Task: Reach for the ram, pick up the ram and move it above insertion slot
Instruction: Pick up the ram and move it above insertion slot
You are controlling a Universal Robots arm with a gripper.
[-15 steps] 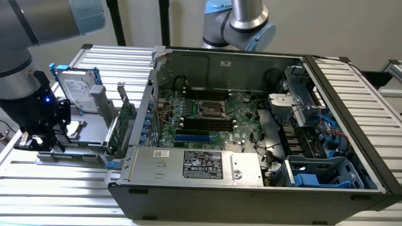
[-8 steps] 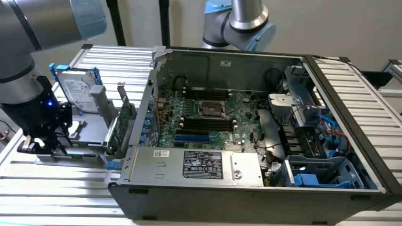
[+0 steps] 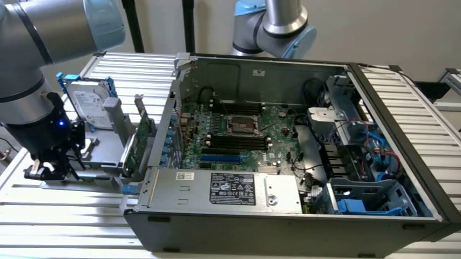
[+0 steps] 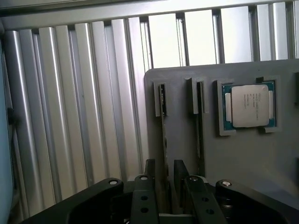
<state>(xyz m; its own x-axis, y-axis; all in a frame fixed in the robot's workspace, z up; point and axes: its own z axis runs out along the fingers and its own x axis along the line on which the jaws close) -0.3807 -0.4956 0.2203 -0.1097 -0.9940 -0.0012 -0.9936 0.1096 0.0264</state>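
Your biggest landmark is the open computer case (image 3: 238,237), filling the centre and the exterior view's right. The motherboard (image 3: 252,127) lies bare inside it, with the black memory slots (image 3: 238,143) across its middle. That is where the insertion slot is, well apart from where you are working.

The arm (image 3: 29,81) comes down at the exterior view's left over the slatted table (image 3: 65,205). Its gripper (image 3: 52,170) sits low at the near end of the gray parts fixture (image 3: 101,154). A hard drive with blue rails (image 3: 92,102) and a green expansion card (image 3: 140,143) stand on that fixture.

In the wrist view, the fixture (image 4: 252,163) carries a processor chip (image 4: 250,106) in a square pocket. Two thin sticks stand on edge in narrow slots beside it.

The ram (image 4: 164,140) you want is the stick farther from the chip, and a second stick (image 4: 200,130) is just beside it. The gripper (image 4: 164,173) straddles the ram with its fingers (image 4: 149,179) spread. One finger is close to the board, and a dark gap shows on the other side.

By my judgement you are at the end of the reach, and the pick-up is not yet made. The grasp calls for the fingers to close squarely on the board's flat faces. The lift should run straight along the fixture slot, so the stick does not bind or knock its neighbour.
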